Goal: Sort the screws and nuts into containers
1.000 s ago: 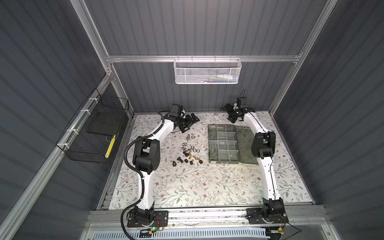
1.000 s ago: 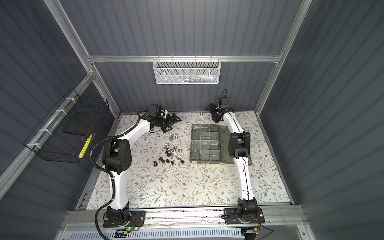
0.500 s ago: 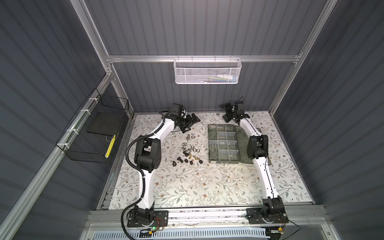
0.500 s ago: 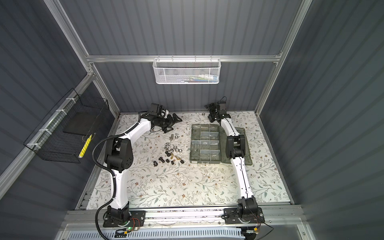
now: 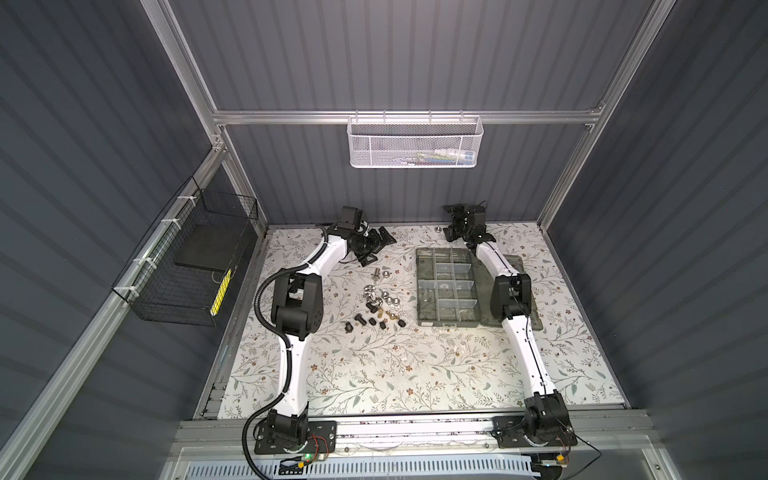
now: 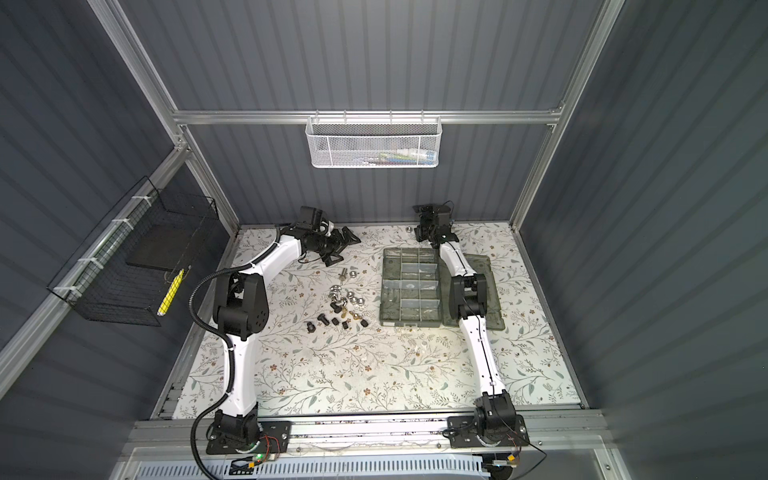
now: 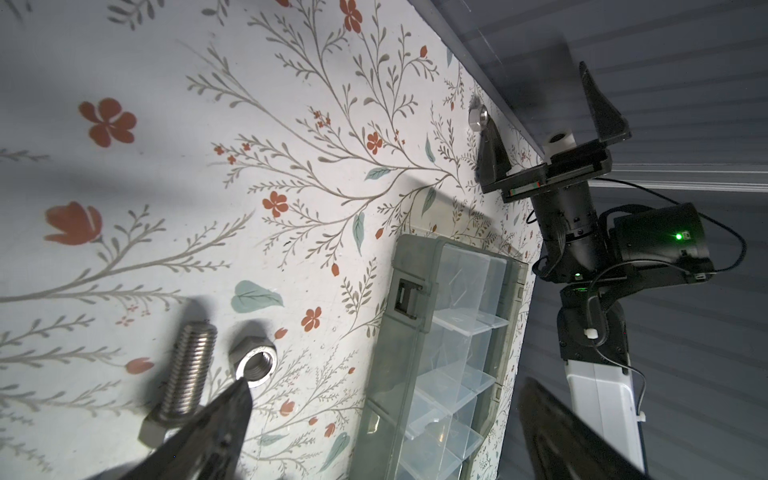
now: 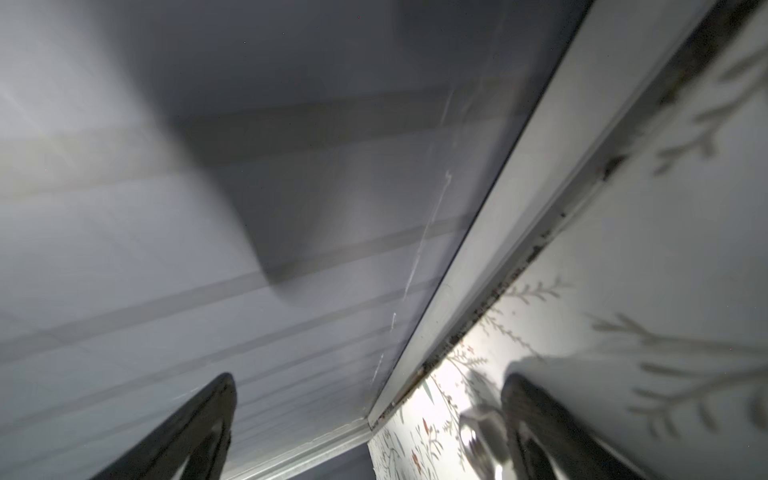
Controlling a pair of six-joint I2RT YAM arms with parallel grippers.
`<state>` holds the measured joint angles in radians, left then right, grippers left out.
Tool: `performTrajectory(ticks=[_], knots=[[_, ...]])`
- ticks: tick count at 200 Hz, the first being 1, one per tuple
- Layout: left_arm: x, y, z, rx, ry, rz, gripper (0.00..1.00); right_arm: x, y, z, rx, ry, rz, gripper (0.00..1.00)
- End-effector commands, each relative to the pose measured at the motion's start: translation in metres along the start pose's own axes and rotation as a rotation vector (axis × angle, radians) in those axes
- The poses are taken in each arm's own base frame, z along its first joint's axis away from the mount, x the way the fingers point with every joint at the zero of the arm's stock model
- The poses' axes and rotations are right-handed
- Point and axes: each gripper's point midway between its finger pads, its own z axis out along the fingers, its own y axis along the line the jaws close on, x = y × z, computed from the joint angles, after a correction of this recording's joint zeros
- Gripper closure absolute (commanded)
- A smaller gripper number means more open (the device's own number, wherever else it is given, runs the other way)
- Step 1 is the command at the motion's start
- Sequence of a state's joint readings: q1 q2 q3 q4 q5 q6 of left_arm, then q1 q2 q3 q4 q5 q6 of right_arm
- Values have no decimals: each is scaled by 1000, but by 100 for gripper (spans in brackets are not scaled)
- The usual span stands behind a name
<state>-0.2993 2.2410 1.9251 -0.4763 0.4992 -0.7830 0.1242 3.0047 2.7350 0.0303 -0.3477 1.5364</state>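
I'm running a robotics lab test cell, a closed booth built for arm trials. Ribbed grey wall panels [image 5: 395, 54] box it in on three sides, held by a bare aluminium frame [image 5: 407, 117]. Two white arms [image 5: 292, 365] are bolted by black bases [image 5: 291, 432] to a metal rail [image 5: 415, 428] along the front edge, with loose wiring [image 5: 318, 443] showing beside a lit green lamp [image 5: 306, 457]. The worktop [image 5: 415, 374] wears a floral printed sheet (the only homely touch). A white mesh basket [image 5: 415, 143] hangs on the back crossbar, and a black wire basket [image 5: 183, 274] on the side wall.
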Motion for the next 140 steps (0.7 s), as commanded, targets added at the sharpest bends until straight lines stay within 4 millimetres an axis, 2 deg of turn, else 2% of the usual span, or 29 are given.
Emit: performTrajectory(ticks=[1, 78, 83, 140], knots=[[0, 2, 0, -5, 23, -16, 0, 0, -57, 12, 104, -37, 82, 1], [-1, 8, 2, -8, 34, -24, 0, 18, -67, 16, 132, 9, 69, 1], [-1, 8, 2, -8, 33, -26, 0, 26, -67, 16, 136, 51, 66, 1], [-2, 11, 1, -5, 26, -35, 0, 49, -68, 13, 159, 154, 11, 1]])
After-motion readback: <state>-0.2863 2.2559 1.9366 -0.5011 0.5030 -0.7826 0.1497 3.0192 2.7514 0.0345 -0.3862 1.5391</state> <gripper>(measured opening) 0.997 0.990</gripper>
